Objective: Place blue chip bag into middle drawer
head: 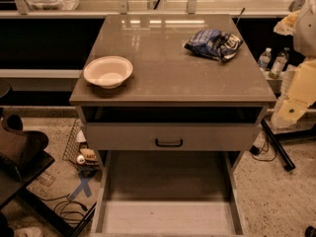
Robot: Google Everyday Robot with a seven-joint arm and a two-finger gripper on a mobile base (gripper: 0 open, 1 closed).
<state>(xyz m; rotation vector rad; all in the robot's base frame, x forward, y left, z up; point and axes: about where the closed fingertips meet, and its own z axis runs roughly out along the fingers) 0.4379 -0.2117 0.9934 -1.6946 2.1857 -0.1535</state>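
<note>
On the far right of the tabletop [173, 68], the blue chip bag [213, 43] lay flat, and nothing was holding it. A white bowl [108, 71] sat on the left side, well apart from the bag. Down near you, the middle drawer [168, 216] was pulled out, and its pale floor had nothing on it. Above it was a grey drawer front [169, 136] with a black handle, and that one was shut. Your hand [292, 107] hung at the right edge, beside the tabletop and not touching the bag. The hand was open. So I think the drawer part was done, but the main job was not started. You had yet to reach over to the bag, grab it, lift it, bring it down near, and put it in the drawer.
</note>
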